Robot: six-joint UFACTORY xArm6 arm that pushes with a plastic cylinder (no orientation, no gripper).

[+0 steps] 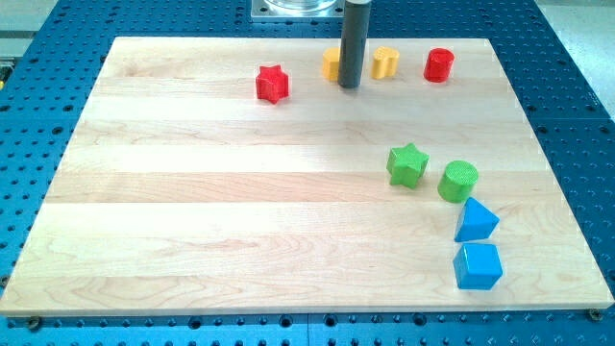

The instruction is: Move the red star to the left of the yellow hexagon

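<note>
red star [273, 84] already sits left of the yellow hexagon [332, 64], a gap between; my tip [349, 86] rests just beside the hexagon. i have no hand to spread or press, only this rod.

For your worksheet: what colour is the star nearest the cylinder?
Green star, seen in the camera view.

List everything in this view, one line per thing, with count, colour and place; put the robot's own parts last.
red star: 1, red, upper middle, to the view's left of the rod.
yellow hexagon: 1, yellow, top centre, partly hidden behind the rod.
yellow block: 1, yellow, top, just right of the rod; shape unclear.
red cylinder: 1, red, top right.
green star: 1, green, right of centre.
green cylinder: 1, green, right of the green star.
blue triangle: 1, blue, lower right.
blue cube: 1, blue, below the triangle.
wooden board: 1, light wood, on a blue perforated table.
my tip: 1, dark rod end, between the two yellow blocks, in front of the hexagon.
</note>
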